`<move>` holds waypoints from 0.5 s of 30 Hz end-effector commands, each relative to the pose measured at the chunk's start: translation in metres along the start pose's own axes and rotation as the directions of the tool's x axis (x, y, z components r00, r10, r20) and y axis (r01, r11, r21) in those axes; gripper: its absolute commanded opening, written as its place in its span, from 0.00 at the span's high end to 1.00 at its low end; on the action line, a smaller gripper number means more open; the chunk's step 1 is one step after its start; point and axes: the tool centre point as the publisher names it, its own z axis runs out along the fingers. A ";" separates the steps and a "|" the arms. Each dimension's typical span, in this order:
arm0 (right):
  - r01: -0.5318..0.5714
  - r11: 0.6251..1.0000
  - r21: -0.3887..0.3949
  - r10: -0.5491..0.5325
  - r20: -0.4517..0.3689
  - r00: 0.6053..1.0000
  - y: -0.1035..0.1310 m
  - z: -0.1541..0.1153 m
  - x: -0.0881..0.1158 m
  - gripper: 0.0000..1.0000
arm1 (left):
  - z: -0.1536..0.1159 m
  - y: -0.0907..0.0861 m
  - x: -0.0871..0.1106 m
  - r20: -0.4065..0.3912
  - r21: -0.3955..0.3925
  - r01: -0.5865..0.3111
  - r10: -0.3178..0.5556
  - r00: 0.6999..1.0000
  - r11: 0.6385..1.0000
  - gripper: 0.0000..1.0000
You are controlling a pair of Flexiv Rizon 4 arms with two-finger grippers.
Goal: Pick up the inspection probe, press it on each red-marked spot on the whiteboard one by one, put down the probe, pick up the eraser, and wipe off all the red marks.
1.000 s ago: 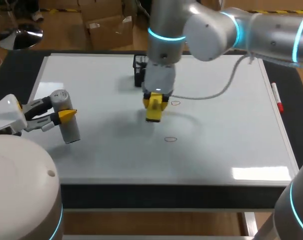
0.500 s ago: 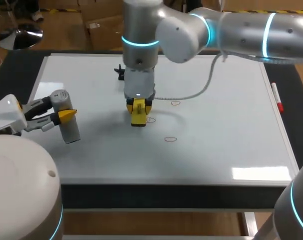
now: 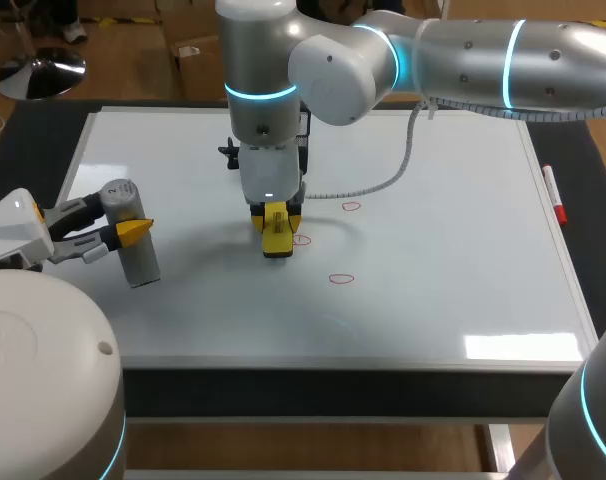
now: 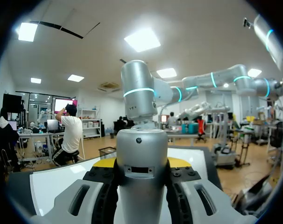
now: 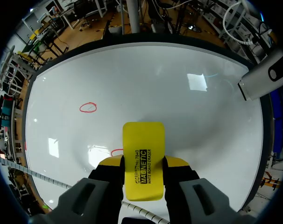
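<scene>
1. Centrally, the whiteboard lies flat and covers nearly the whole table.
2. My right arm comes in past the whiteboard's far right corner and hangs down over its middle. A grey cable loops from the arm above the board.
3. The right gripper points down at the whiteboard's middle, its two fingers pinching the yellow eraser from both sides. In the right wrist view the eraser stands lengthwise between the yellow tips.
4. The eraser's lower end is down near the whiteboard's surface. Whether it touches or presses on the board cannot be told.
5. A red mark sits a little right of the whiteboard's middle, on the far side.
6. A second red mark lies at the whiteboard's middle, just beside the eraser. In the right wrist view it peeks out at the eraser's edge.
7. A third red mark lies toward the whiteboard's near edge, apart from the eraser.
8. The left gripper hangs at the whiteboard's left edge, clamped on the inspection probe. The probe is a grey cylinder standing nearly upright with a slight tilt, its lower end over the board's left part.
9. In the left wrist view the inspection probe fills the gap between the fingers, which touch it on both sides.
10. A marker pen lies just off the whiteboard's right edge, along it.
</scene>
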 end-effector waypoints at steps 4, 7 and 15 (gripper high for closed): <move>0.009 1.000 -0.004 -0.009 0.032 0.999 -0.003 0.005 0.002 1.00 | 0.000 -0.001 0.000 0.001 0.000 -0.001 0.001 1.000 1.000 1.00; 0.009 1.000 0.002 -0.009 0.035 0.999 -0.003 0.007 0.004 1.00 | 0.000 -0.001 0.000 0.001 0.000 -0.001 0.001 1.000 1.000 1.00; -0.003 1.000 -0.003 0.003 0.041 0.999 -0.002 0.013 0.010 1.00 | 0.000 -0.001 0.000 0.001 0.000 -0.001 0.001 1.000 1.000 1.00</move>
